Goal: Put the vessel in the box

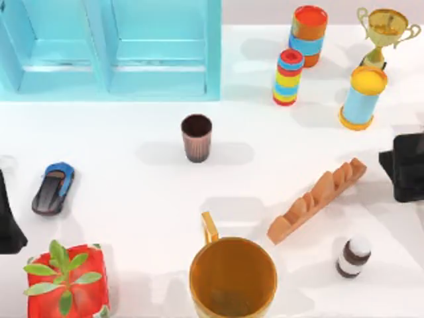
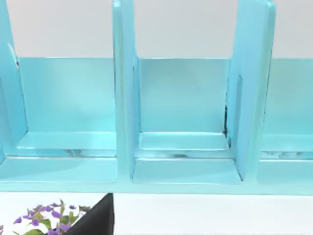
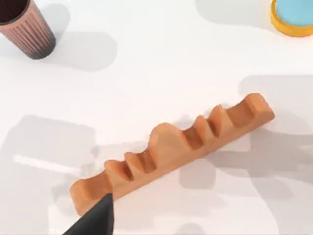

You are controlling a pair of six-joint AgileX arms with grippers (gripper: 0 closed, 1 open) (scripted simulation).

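Top view: vessel (image 1: 197,137) upright on the white bench (image 1: 132,192), near centre, just below the right end of the box (image 1: 109,50) but apart from it. Box at the top left, tall walls, dividers splitting it into compartments. Left arm (image 1: 8,215) parked at the left edge, a dark shape between the blue toy car (image 1: 53,188) and the edge; right arm (image 1: 405,165) parked at the right edge, level with the vessel, well apart from it. Neither near the vessel. Jaws of both — cannot tell how they stand.

Elsewhere on the bench: orange mug (image 1: 232,275) at bottom centre, handle towards the vessel; red pot with green plant (image 1: 66,281) bottom left; brown ridged bar (image 1: 318,199) lying diagonally at right; small dark bottle with white cap (image 1: 353,256) below it; gold trophy (image 1: 384,33), blue-and-yellow can (image 1: 362,98), and two striped stacks (image 1: 289,77) (image 1: 309,34) at top right.

Left wrist view: camera level with the box (image 2: 181,103), facing its open compartments and upright dividers. One dark fingertip (image 2: 98,220) at the frame edge; purple-flowered plant (image 2: 46,218) beside it.

Right wrist view: camera looking down on the ridged bar (image 3: 171,149); one dark fingertip (image 3: 95,218) over its end — contact not discernible. Vessel (image 3: 27,27) at a corner of the frame, far from the fingertip; rim of the can (image 3: 293,17) at another.
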